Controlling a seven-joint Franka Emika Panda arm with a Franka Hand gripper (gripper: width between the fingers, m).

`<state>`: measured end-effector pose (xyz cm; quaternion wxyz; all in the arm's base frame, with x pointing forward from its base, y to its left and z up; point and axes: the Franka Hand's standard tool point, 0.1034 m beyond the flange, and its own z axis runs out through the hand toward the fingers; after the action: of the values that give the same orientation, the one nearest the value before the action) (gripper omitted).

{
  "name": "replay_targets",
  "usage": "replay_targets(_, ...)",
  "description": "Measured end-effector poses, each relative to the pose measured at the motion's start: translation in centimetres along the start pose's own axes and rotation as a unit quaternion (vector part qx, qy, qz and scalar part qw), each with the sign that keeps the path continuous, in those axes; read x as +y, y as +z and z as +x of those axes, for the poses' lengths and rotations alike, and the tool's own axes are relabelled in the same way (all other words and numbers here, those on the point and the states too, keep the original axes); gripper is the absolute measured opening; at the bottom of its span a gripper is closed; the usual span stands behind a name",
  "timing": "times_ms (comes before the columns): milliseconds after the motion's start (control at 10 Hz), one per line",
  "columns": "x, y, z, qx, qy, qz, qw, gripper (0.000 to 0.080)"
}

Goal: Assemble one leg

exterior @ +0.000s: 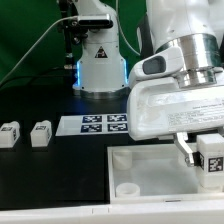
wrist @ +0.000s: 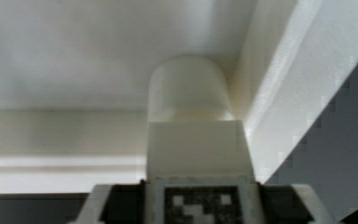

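Observation:
My gripper (exterior: pixel 207 158) is shut on a leg (exterior: pixel 211 157), a small white block with a black-and-white tag on its face. It holds the leg over the large white square piece (exterior: pixel 150 165) near the exterior view's right edge. In the wrist view the leg (wrist: pixel 197 120) runs from between my fingers down into a corner of the white piece (wrist: pixel 60 80), and its tag shows between the dark fingers (wrist: pixel 119 205). Two more legs (exterior: pixel 10 134) (exterior: pixel 41 133) lie on the black table at the exterior view's left.
The marker board (exterior: pixel 92 125) lies flat on the table behind the white piece. A round socket (exterior: pixel 128 187) shows at the piece's near corner. The robot base (exterior: pixel 100 60) stands at the back, with green cloth behind it.

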<state>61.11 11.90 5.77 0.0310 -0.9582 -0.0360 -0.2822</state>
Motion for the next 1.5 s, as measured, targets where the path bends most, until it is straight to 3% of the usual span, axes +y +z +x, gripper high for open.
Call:
replay_targets(100, 0.0, 0.0, 0.0, 0.000, -0.001, 0.000, 1.000, 0.0290)
replay_targets(200, 0.1, 0.0, 0.0, 0.000, 0.000, 0.000, 1.000, 0.0369)
replay_targets(300, 0.1, 0.0, 0.0, 0.000, 0.000, 0.000, 1.000, 0.0506)
replay_targets(400, 0.1, 0.0, 0.0, -0.001, 0.000, 0.000, 1.000, 0.0506)
replay_targets(500, 0.1, 0.0, 0.0, -0.001, 0.000, 0.000, 1.000, 0.0618)
replay_targets(1400, 0.0, -0.1, 0.0, -0.007, 0.000, 0.001, 1.000, 0.0649)
replay_targets(1500, -0.3, -1.4, 0.5, -0.027, 0.000, 0.007, 1.000, 0.0649)
